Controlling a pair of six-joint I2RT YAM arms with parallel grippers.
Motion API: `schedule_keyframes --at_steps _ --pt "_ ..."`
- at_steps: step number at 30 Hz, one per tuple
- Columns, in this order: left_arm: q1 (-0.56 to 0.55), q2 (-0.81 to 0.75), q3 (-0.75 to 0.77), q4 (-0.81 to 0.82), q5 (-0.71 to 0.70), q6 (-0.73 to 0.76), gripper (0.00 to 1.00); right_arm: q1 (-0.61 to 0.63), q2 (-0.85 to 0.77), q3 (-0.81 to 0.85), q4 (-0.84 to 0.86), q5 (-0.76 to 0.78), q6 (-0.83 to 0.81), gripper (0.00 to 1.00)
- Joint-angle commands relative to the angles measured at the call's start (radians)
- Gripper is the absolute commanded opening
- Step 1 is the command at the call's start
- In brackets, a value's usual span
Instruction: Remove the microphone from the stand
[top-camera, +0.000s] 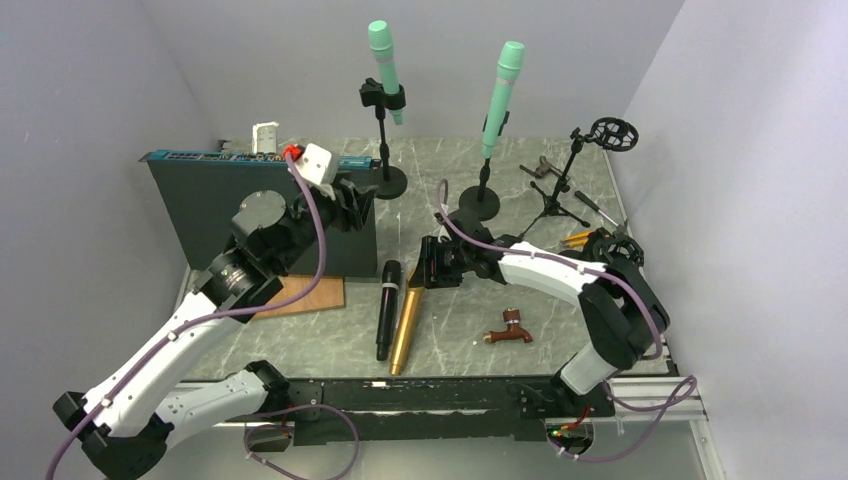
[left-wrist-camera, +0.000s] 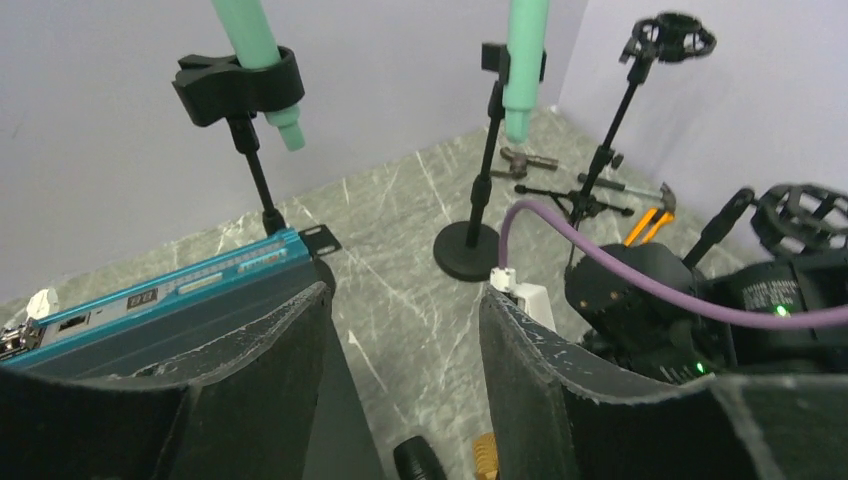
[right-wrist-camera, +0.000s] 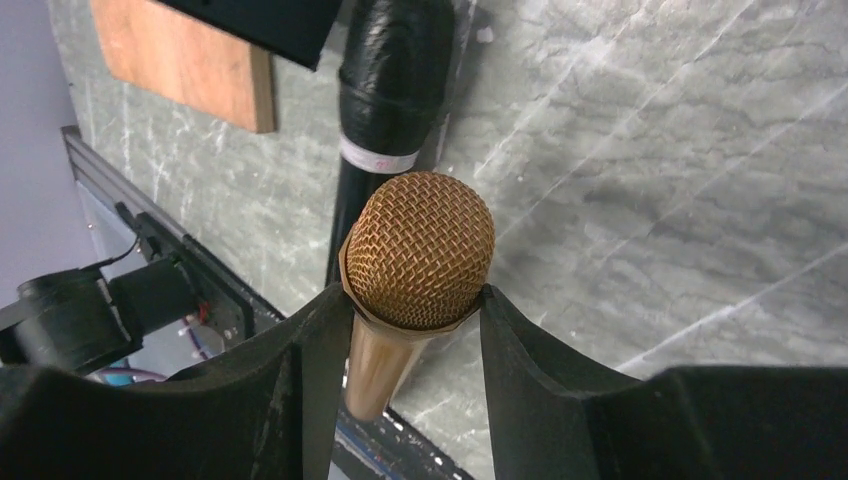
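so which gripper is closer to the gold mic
Right. The right gripper is closed around the head of the gold mic; the left gripper is open, up by the black box, well away from it.

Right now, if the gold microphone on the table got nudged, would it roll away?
No: the gold microphone is round and tapered, but the right gripper is holding its head. The black microphone alongside should block it leftward. Glossy, possibly slippery.

Left arm (top-camera: 190, 320) reaches forward from its base, wrist raised. Left gripper (left-wrist-camera: 405, 295): fingers about half open. Right arm (top-camera: 560, 275) is folded, forearm pointing leftward and low. Right gripper (right-wrist-camera: 412, 295): fingers pressed against both sides of the gold microphone (right-wrist-camera: 420, 245) head.
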Motion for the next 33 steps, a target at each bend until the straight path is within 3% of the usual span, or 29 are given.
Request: schedule_keyframes --at_steps 1,15,22,27,33 --pt "-0.025 -0.065 -0.053 0.076 0.034 0.133 0.60 -0.003 0.079 0.047 0.083 -0.004 -0.009 0.00" --pt "-0.146 -0.122 -0.102 0.121 -0.089 0.245 0.58 -0.005 0.189 0.075 0.179 0.104 0.122 0.07" --pt "-0.161 -0.136 -0.119 0.131 -0.126 0.257 0.59 0.004 0.180 0.084 0.157 0.109 0.099 0.56" --pt "-0.167 -0.123 -0.112 0.130 -0.121 0.262 0.58 0.003 0.097 0.109 0.058 0.217 0.007 0.81" --pt "-0.173 -0.115 -0.116 0.131 -0.117 0.265 0.58 -0.009 -0.034 0.155 -0.067 0.457 -0.112 0.88"
